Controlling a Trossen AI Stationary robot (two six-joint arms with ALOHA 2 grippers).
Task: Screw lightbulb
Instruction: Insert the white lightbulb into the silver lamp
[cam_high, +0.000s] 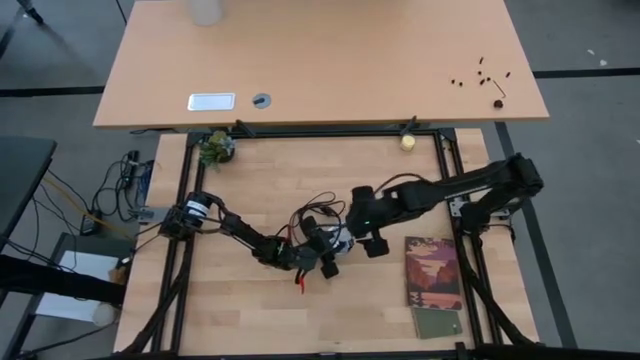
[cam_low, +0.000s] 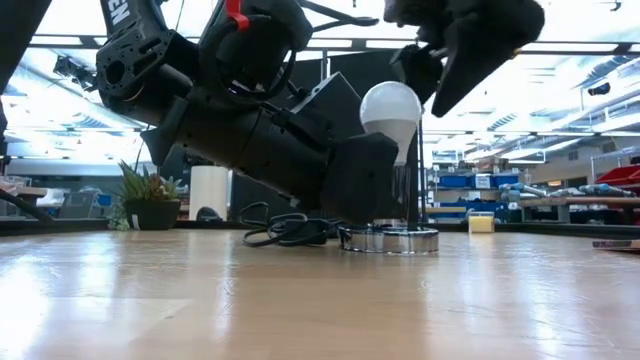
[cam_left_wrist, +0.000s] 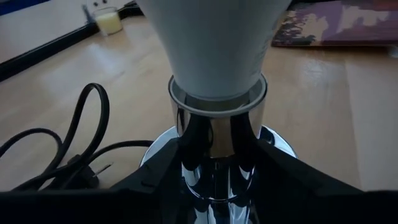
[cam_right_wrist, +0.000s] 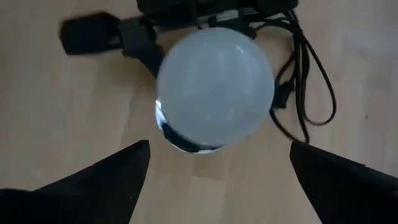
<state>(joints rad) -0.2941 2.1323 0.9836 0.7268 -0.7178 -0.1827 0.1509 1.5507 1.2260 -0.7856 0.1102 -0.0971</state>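
Note:
The white lightbulb (cam_low: 390, 108) stands upright in a chrome socket (cam_left_wrist: 214, 140), whose round silver disc (cam_low: 392, 240) rests flat on the wooden table. From above, the lightbulb (cam_high: 343, 240) shows mid-table between both arms. My left gripper (cam_left_wrist: 217, 186) is shut on the socket below the lightbulb (cam_left_wrist: 214, 43). My right gripper (cam_right_wrist: 218, 144) hangs open above the lightbulb (cam_right_wrist: 214, 87), its fingers spread wider than the globe and clear of it. In the low view my right gripper (cam_low: 440, 75) is up and to the right of the globe. My left gripper pinches the socket's chrome neck (cam_left_wrist: 186, 155) between its two fingers (cam_left_wrist: 292, 183), just under the collar that holds the bulb. It comes in nearly level from the table's left side, slanting slightly down. The socket stays upright with its disc on the table.
A black cord (cam_high: 312, 208) loops on the table behind the socket. A booklet (cam_high: 433, 272) and a small green card (cam_high: 438, 322) lie to the right. A yellowish candle in a glass and a small plant (cam_high: 215, 148) sit at the far edge.

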